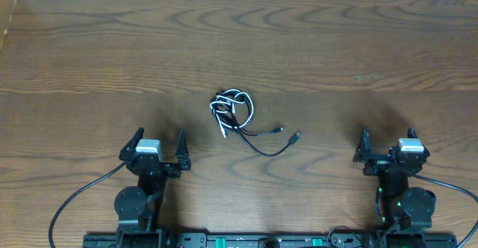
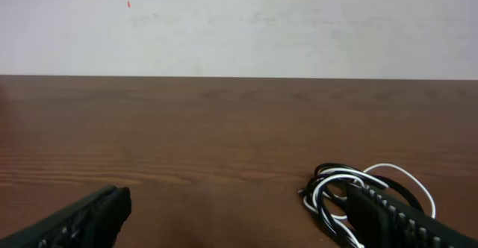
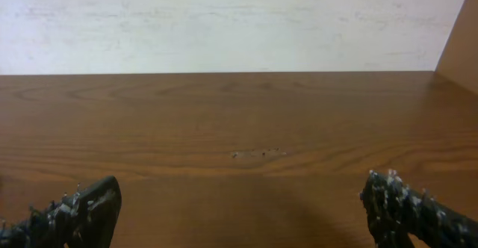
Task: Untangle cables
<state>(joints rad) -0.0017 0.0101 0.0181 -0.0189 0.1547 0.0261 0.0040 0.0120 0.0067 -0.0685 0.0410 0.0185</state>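
Not started, I reckon: the cables [image 1: 237, 112] lay bunched on the table [image 1: 75, 54], untouched. The left gripper [image 1: 159, 142] and right gripper [image 1: 388, 142] gaped wide, empty (left was nearer). Next up was probably pinching a loose plug end.

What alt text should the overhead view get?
A small tangle of white and black cables lies in the middle of a wooden table, two plug ends trailing right. The left pincer and right pincer sit open near the bottom edge, touching nothing.
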